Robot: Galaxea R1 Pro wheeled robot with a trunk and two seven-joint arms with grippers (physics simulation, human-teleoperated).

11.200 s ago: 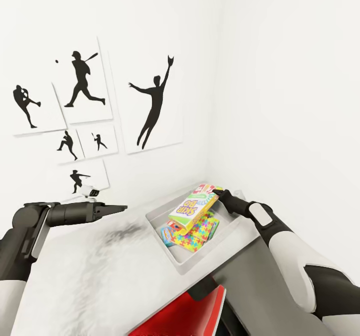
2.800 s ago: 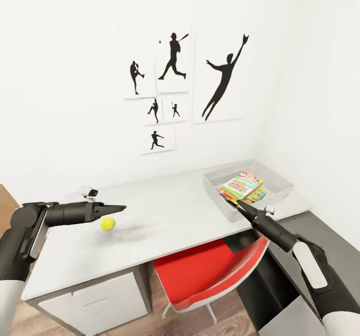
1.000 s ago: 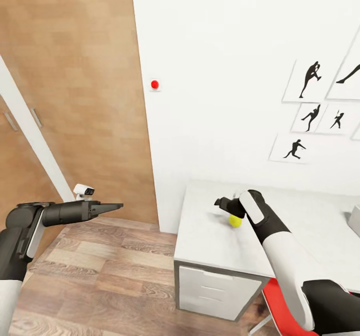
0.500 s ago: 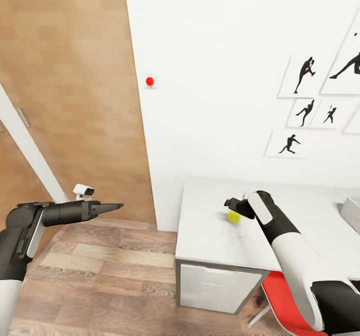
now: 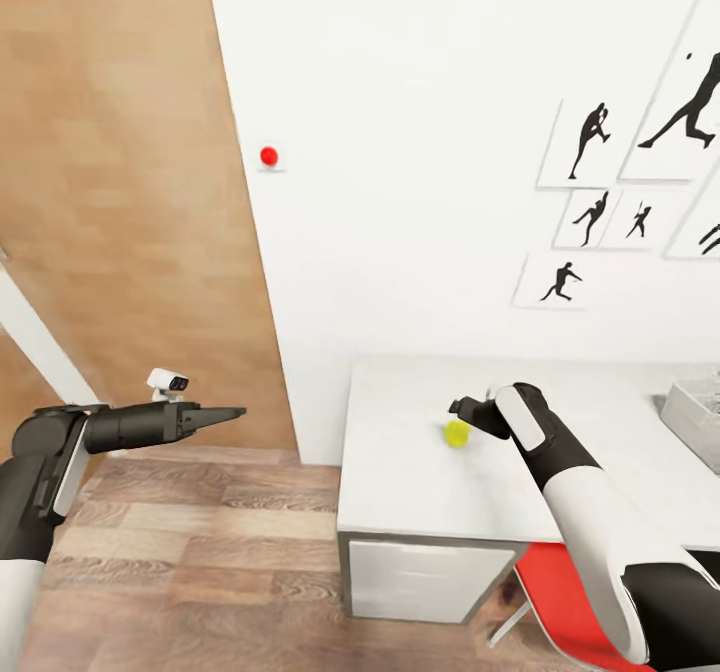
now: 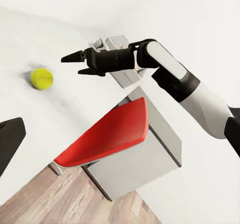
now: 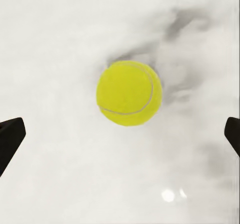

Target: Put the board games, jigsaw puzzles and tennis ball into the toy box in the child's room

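Tennis ball (image 5: 457,433) sits on the pale worktop (image 5: 420,492) near its left end, free. Right gripper (image 6: 74,64) hovers just above it, fingers (image 7: 10,136) spread wide, ball between them, no contact. Left gripper (image 5: 232,413) held out over the wood floor (image 5: 190,562), well off the worktop, fingers spread wide. Toy box (image 5: 692,414) edge at far right; red chair (image 6: 107,134) under the worktop.
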